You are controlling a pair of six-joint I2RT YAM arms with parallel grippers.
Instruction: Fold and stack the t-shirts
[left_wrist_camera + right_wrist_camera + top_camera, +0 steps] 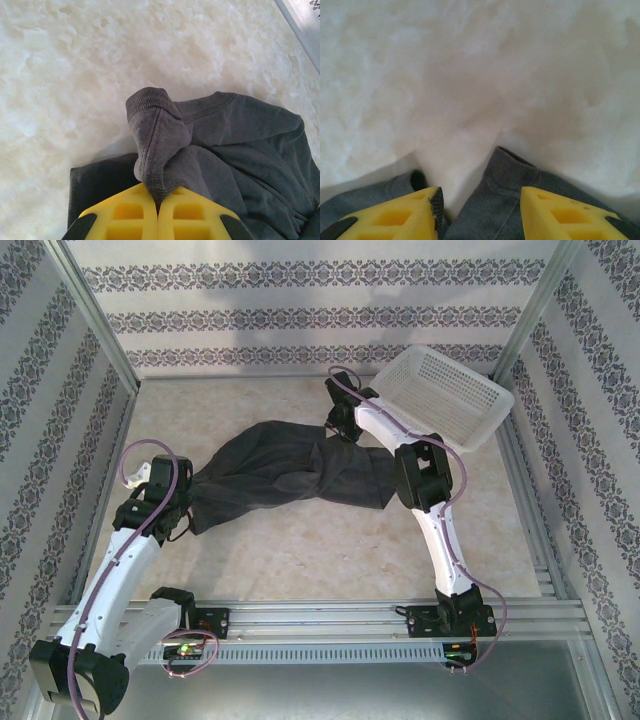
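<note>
The left arm rises from its base at about 7 o'clock in the overhead view and reaches toward 1 o'clock, with its wrist bent down so that the left gripper meets the 9 o'clock end of the t-shirt. In the left wrist view the left gripper has its yellow fingers pressed together, pinching a bunched fold of the t-shirt that ends in a ribbed hem standing up off the table. The right arm climbs from its base at about 5 o'clock to a raised elbow, then its forearm slants toward 11 o'clock and brings the right gripper down at the far edge of the cloth. In the right wrist view the right gripper has its jaws spread wide, and a hemmed edge of the t-shirt lies between and below them on the pale surface, not clamped. The dark garment lies crumpled in the middle of the table, its long axis running roughly from 9 to 3 o'clock. A white mesh basket sits tilted at the table's 2 o'clock corner, just beyond the right forearm.
</note>
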